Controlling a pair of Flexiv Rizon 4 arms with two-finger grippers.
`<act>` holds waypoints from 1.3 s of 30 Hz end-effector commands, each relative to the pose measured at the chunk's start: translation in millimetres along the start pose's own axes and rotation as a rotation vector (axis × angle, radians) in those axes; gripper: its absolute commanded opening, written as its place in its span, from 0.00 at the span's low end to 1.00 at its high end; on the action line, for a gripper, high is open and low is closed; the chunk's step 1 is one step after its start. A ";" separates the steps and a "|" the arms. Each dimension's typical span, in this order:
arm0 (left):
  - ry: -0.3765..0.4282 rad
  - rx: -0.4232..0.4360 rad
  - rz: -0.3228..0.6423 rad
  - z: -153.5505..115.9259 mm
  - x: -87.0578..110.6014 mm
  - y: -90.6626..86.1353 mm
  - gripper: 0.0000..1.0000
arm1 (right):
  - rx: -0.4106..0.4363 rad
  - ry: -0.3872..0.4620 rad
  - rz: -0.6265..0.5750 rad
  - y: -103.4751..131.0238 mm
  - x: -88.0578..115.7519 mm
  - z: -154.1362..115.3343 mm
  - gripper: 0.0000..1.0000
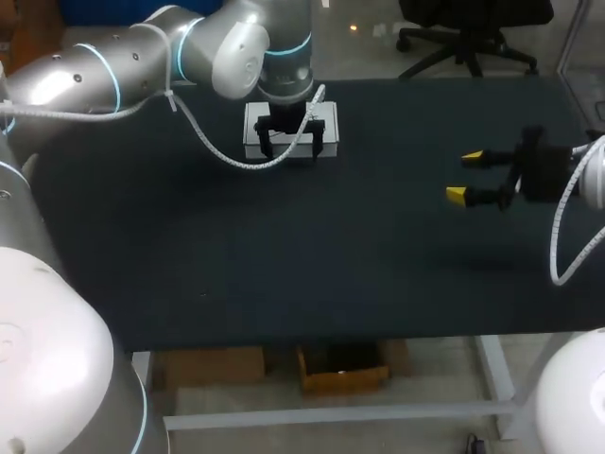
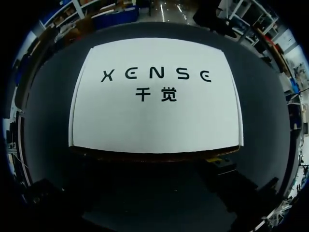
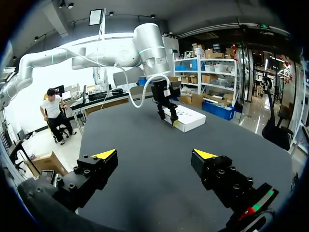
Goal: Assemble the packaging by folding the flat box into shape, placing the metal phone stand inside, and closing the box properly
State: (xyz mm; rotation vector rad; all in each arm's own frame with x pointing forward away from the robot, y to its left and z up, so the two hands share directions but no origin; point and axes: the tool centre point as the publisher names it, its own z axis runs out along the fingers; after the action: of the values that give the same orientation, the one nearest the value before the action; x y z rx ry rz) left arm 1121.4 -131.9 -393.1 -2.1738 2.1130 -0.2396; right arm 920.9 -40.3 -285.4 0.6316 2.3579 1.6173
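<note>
Left claw [image 1: 291,147] spread over white box [image 1: 331,118], dark lettering on lid; right claw [image 1: 464,177] released.

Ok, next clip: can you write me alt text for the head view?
The left gripper is down over a white box at the far middle of a dark table, its arm coming in from the left. The right gripper hangs open above the table's right side, holding nothing.
</note>
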 end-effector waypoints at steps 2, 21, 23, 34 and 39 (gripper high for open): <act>-0.003 -0.093 0.001 12.0 4.1 -32.2 1.00 | -0.006 0.002 -0.002 -0.9 -0.4 -0.8 1.00; 0.076 -0.005 0.054 -25.7 -13.6 4.4 1.00 | -0.006 0.002 -0.002 -0.9 -0.4 -0.8 1.00; 0.094 0.025 0.071 -33.8 -18.7 18.8 1.00 | -0.006 0.002 -0.002 -0.9 -0.4 -0.8 1.00; 0.199 0.292 0.184 -66.8 -54.2 104.2 1.00 | -0.006 0.002 -0.002 -0.9 -0.4 -0.8 1.00; 0.235 0.397 0.224 -72.3 -65.5 123.6 1.00 | -0.006 0.002 -0.002 -0.9 -0.4 -0.8 1.00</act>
State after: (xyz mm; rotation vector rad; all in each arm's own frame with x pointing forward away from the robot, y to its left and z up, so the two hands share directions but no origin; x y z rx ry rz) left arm 1049.2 -90.6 -349.8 -1.9344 2.4969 -0.3675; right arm 921.1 -40.2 -285.6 0.6315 2.3577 1.6179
